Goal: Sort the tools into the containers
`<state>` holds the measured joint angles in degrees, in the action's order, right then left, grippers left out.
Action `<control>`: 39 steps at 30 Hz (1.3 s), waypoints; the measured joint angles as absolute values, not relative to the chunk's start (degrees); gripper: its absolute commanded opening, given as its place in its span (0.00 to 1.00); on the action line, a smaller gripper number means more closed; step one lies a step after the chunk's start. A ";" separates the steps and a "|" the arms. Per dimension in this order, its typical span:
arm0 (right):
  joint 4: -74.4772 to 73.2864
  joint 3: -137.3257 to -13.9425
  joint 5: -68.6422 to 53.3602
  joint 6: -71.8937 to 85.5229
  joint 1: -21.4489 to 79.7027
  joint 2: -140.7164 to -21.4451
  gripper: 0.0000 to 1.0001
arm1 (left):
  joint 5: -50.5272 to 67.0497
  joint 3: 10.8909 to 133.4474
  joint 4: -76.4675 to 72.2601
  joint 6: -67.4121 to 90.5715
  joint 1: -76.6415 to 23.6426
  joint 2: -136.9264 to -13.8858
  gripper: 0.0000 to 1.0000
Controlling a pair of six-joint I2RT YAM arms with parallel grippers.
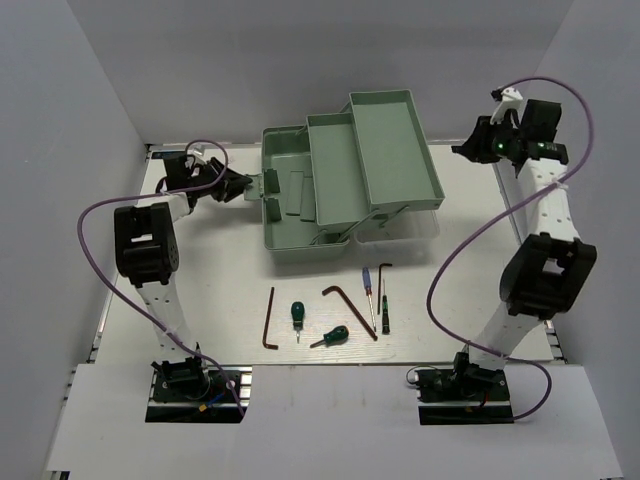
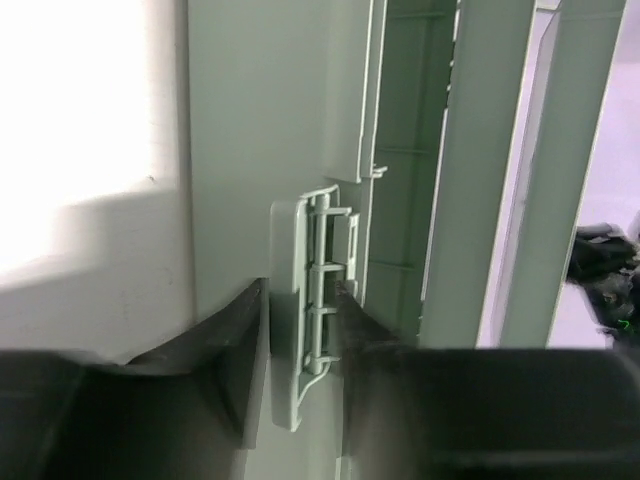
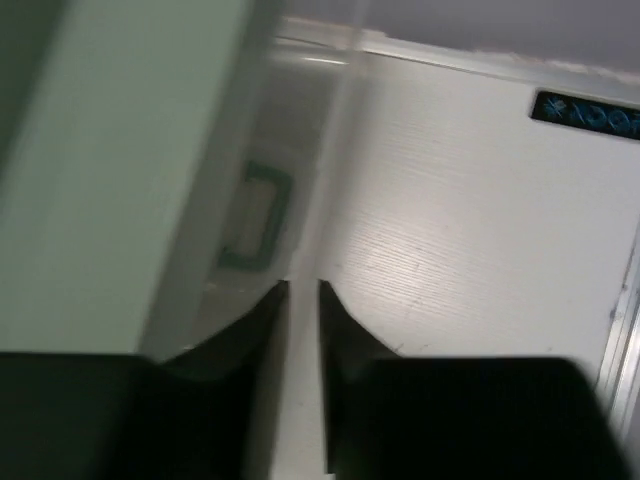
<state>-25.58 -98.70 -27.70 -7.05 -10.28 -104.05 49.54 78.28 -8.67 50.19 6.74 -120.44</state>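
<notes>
The sage-green toolbox [image 1: 300, 215] stands open at the back middle, its trays [image 1: 395, 145] fanned out to the right. My left gripper [image 1: 250, 187] is at the box's left end. In the left wrist view its jaws [image 2: 300, 295] are partly open around the box's latch flap [image 2: 290, 330], one finger on each side. My right gripper [image 1: 463, 150] hovers high, right of the trays, with its jaws [image 3: 303, 285] nearly together and empty. Three hex keys [image 1: 270, 320] [image 1: 350, 310] [image 1: 383, 280], two green screwdrivers [image 1: 297, 316] [image 1: 332, 337], a blue precision screwdriver [image 1: 367, 290] and a thin one [image 1: 385, 315] lie in front.
The translucent lid [image 1: 415, 225] lies under the trays at the right. White walls close in the table at the back and on both sides. Purple cables loop beside each arm. In the right wrist view, bare table [image 3: 470, 230] lies beside the box wall [image 3: 120, 160].
</notes>
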 measured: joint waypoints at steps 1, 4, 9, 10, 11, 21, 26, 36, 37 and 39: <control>-26.11 -98.04 -30.06 -8.38 -10.33 -101.97 0.03 | 49.50 78.41 -8.73 50.22 6.90 -120.44 0.55; -31.86 -97.69 -39.27 -14.39 -9.63 -96.38 0.00 | 49.58 79.07 -8.71 50.35 7.07 -120.44 0.67; -46.17 -89.93 -46.35 -27.62 -2.52 -89.47 0.13 | 47.24 84.77 0.14 44.45 7.55 -119.20 0.71; -46.54 -84.79 -46.00 -29.15 -0.08 -87.48 0.30 | 45.63 86.74 3.44 42.06 7.46 -118.50 0.71; -44.01 -79.35 -45.23 -30.26 2.66 -85.76 0.35 | 43.66 88.92 7.11 38.96 7.29 -117.25 0.71; -27.73 -57.78 -34.20 -24.21 19.42 -69.49 0.51 | 27.75 77.21 28.49 19.27 1.80 -76.66 0.38; -22.55 -59.11 -25.89 -19.84 20.67 -71.26 0.56 | 27.53 64.23 31.86 17.58 0.62 -69.76 0.44; -20.56 -63.22 -19.46 -16.64 20.62 -74.83 0.59 | 26.92 61.78 35.05 16.36 0.12 -74.52 0.63; -20.99 -63.64 -18.74 -16.49 20.56 -74.76 0.59 | 26.94 61.78 34.68 16.32 0.12 -74.63 0.63; -21.96 -64.01 -17.23 -16.36 20.08 -74.15 0.59 | 27.03 61.78 33.45 16.43 0.12 -75.31 0.64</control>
<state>-21.96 -64.01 -17.23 -16.36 20.08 -74.15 27.03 61.78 33.45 16.43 0.12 -75.31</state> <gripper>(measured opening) 0.584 0.624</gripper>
